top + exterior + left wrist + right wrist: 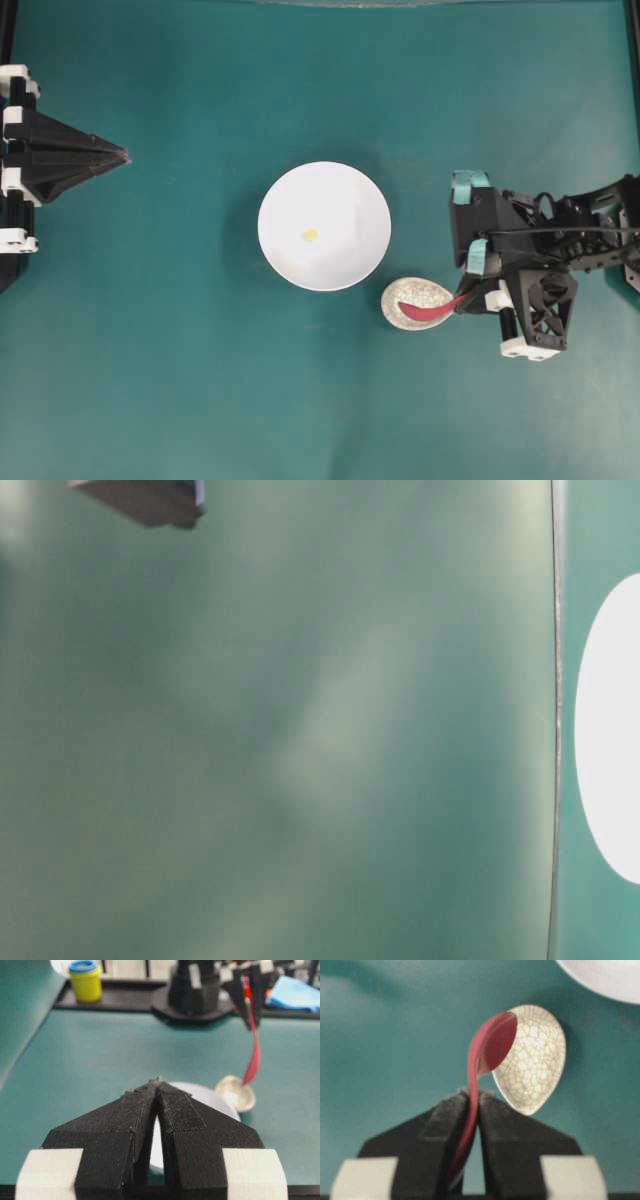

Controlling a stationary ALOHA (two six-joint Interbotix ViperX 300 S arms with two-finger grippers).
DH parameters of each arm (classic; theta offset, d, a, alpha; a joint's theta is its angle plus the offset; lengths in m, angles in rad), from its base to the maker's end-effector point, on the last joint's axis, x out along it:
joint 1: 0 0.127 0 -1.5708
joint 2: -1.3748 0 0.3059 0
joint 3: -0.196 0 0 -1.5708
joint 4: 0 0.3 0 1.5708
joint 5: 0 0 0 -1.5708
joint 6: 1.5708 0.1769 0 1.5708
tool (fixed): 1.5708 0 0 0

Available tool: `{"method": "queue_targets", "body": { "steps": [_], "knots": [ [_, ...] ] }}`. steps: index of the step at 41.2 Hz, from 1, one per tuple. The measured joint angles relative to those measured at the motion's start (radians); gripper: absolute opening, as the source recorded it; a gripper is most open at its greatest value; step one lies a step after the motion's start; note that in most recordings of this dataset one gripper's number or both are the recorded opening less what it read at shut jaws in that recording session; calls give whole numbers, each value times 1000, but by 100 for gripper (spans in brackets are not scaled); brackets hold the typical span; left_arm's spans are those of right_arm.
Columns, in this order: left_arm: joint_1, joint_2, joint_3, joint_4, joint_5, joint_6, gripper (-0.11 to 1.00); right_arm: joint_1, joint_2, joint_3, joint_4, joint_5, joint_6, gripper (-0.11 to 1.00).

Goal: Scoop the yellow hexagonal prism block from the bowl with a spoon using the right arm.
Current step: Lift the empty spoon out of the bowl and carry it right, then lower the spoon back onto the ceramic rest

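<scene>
One white bowl (324, 226), one yellow hexagonal prism block (310, 235) inside. One speckled spoon rest (413, 302) at its 4 o'clock. Right gripper (472, 1097) fingers clamp one red spoon (432, 309); left gripper (122, 155) fingers pressed together, holding nothing.

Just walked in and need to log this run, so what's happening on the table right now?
The right hand is shut on the handle of a red spoon, whose scoop is over a small speckled spoon rest beside the white bowl. A tiny yellow block still sits in the bowl, so nothing has been scooped yet. The left hand is shut, holds nothing and sits at the far left edge, well away from the bowl.
</scene>
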Motion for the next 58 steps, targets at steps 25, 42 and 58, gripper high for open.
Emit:
{"method": "queue_targets", "body": {
  "steps": [25, 42, 58],
  "knots": [
    [0, -2, 0, 2, 0, 0, 3, 3, 15, 124, 0, -150, 20, 10],
    [0, -2, 0, 0, 0, 0, 3, 3, 64, 123, -2, -161, 23, 26],
    [0, -2, 0, 0, 0, 0, 3, 3, 55, 129, -5, -156, 21, 51]
  ]
}}
